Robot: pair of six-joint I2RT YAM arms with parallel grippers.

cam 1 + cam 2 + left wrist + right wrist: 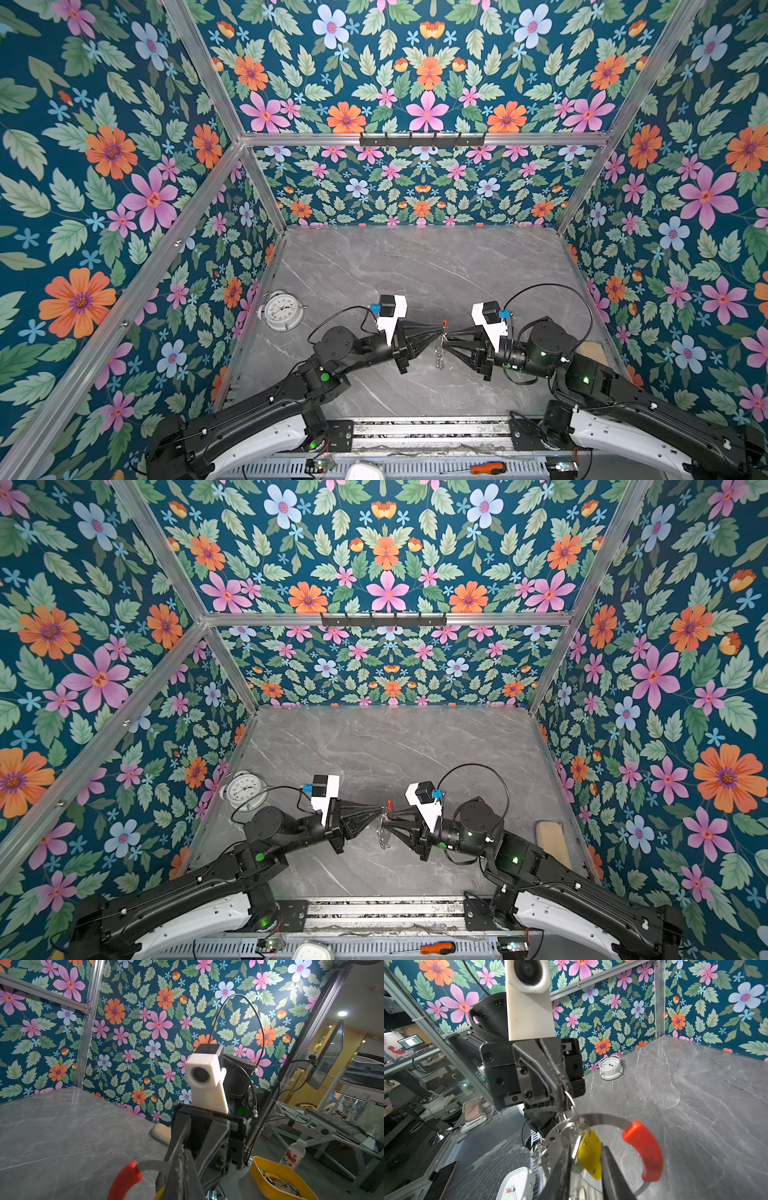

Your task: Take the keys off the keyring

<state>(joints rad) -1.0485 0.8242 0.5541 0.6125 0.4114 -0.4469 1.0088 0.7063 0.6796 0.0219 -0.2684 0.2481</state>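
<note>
The keyring hangs above the table's middle between both grippers, its red section [444, 322] uppermost and its small split rings [439, 357] dangling. In the right wrist view its grey loop [602, 1119] curves into the red section [643, 1153]. My left gripper [439, 329] is shut, pinching a split ring [571, 1103] on the loop. My right gripper [586, 1147] has its fingers [560, 1172] on either side of the yellow-headed key [589, 1157]. A pale green bit [577, 1168] peeks out beside it. The left wrist view shows the red section [124, 1180] beside my shut left gripper [182, 1153].
A white round alarm clock [284, 309] stands by the left wall. A beige pad [550, 839] lies by the right wall. At the front edge are an orange-handled screwdriver [488, 468] and a second white clock [519, 1184]. A yellow bowl [270, 1180] sits outside the cell.
</note>
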